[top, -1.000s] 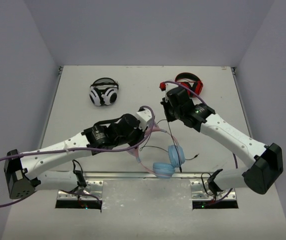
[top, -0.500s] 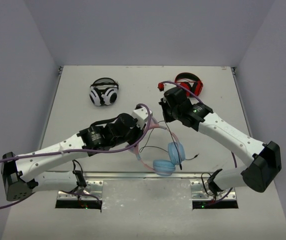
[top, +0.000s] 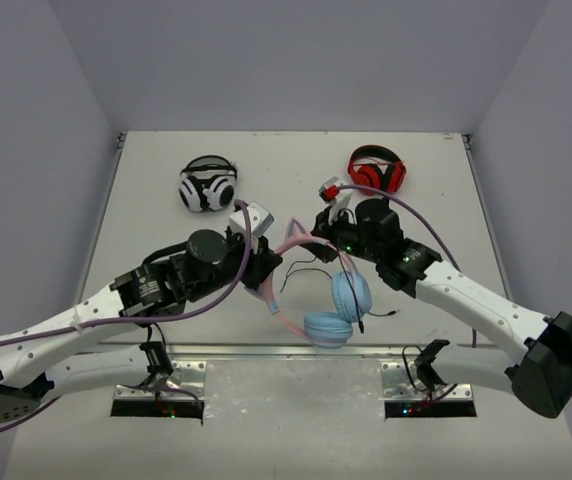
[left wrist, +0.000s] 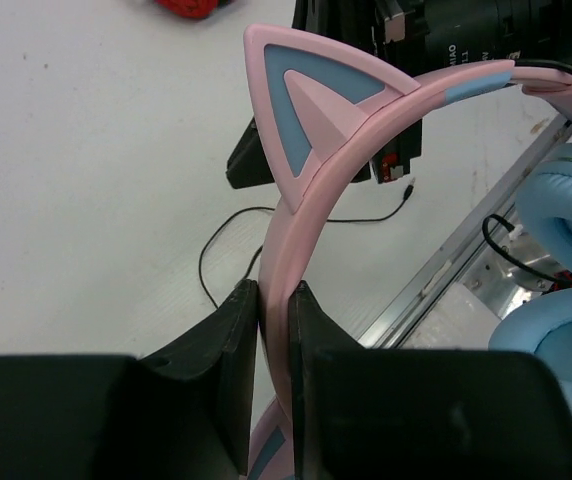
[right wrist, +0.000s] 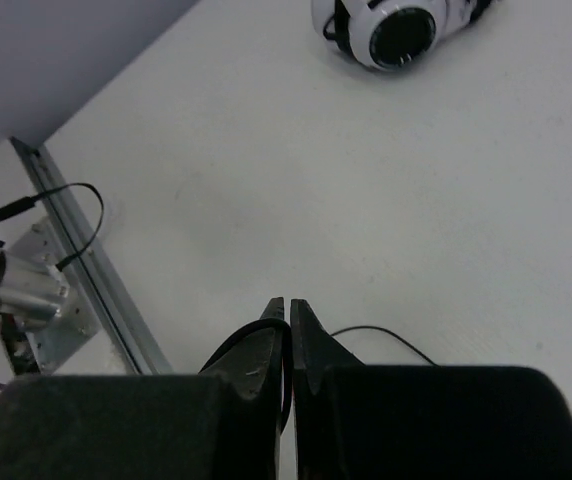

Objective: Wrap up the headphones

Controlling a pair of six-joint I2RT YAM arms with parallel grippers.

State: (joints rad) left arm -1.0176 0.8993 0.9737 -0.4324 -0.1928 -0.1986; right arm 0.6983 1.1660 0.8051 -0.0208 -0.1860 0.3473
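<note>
The left gripper (left wrist: 274, 300) is clamped on the pink band of the headphones (left wrist: 311, 110) (just below a cat ear). The right gripper (right wrist: 288, 310), just beyond that band, pinches their thin black cable (right wrist: 371, 328). Their blue earcups (top: 349, 296) sit beside the metal rail (top: 236, 351); white-and-black headphones (top: 207, 186) and red-and-black headphones (top: 376, 170) lie well beyond them.

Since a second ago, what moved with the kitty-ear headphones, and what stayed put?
The left gripper, still clamped on the pink headband, lifted higher above the table, shifting the headphones slightly. The right gripper, still pinching the black cable, came nearer, uncovering the red headphones. Nothing was grabbed or dropped. The white headphones and the red ones stayed put.
</note>
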